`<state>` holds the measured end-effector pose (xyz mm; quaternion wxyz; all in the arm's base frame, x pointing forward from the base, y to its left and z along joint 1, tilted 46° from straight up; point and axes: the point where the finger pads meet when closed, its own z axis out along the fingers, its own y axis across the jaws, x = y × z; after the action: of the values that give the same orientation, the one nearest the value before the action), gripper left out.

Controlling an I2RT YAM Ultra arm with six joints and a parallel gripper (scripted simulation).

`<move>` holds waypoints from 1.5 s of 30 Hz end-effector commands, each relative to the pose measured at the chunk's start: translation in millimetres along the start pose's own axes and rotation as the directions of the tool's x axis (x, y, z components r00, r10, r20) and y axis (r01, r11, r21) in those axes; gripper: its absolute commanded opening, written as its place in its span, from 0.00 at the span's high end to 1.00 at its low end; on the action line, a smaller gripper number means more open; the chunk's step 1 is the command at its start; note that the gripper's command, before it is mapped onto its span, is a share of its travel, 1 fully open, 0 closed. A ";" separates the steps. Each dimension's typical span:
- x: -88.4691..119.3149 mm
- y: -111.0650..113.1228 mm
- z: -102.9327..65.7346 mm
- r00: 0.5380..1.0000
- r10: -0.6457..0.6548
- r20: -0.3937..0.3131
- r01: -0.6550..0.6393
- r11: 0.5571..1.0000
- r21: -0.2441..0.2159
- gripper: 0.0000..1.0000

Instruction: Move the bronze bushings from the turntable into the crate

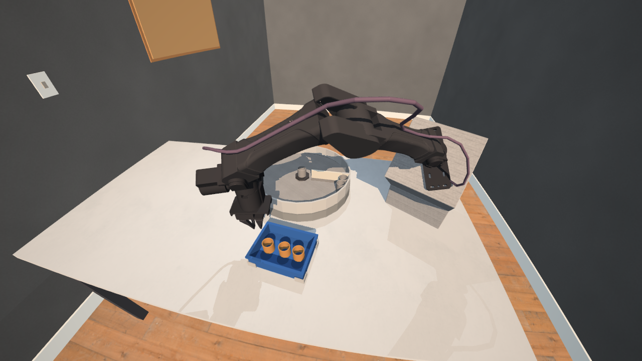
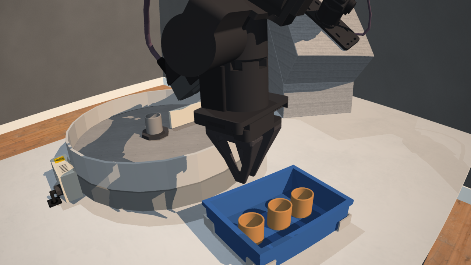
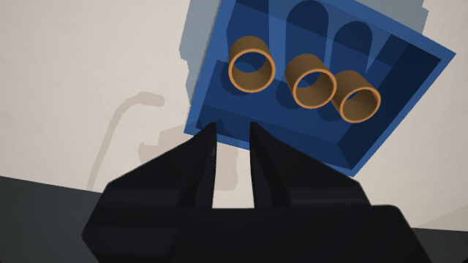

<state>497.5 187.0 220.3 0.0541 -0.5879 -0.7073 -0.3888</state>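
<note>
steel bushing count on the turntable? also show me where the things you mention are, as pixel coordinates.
3 visible: one (image 1: 301, 171) (image 2: 153, 123) at the turntable's (image 1: 309, 207) (image 2: 131, 176) centre, two (image 1: 342, 178) (image 1: 340, 184) side by side at the wall, by the cream bar (image 1: 326, 175) (image 2: 183, 116). The arm hides part of the turntable, so more may be there.

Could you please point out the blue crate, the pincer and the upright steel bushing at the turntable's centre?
Blue crate (image 1: 256, 259) (image 2: 298, 245) (image 3: 402, 113): top, exterior, wrist; rim or wall.
Pincer (image 1: 255, 227) (image 2: 247, 179) (image 3: 232, 131): top, exterior, wrist; between fingertips.
Steel bushing (image 1: 301, 171) (image 2: 153, 124): top, exterior; side wall.
</note>
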 end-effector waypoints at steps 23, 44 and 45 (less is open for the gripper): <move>-8.4 5.4 -108.4 1.000 0.009 0.015 -0.009 1.000 -0.017 0.00; -8.4 5.4 -108.4 1.000 0.011 0.015 -0.011 1.000 -0.017 0.00; -8.4 5.4 -108.4 1.000 0.011 0.015 -0.011 1.000 -0.017 0.00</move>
<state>459.8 123.3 293.3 0.0485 -0.5885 -0.7049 -0.3929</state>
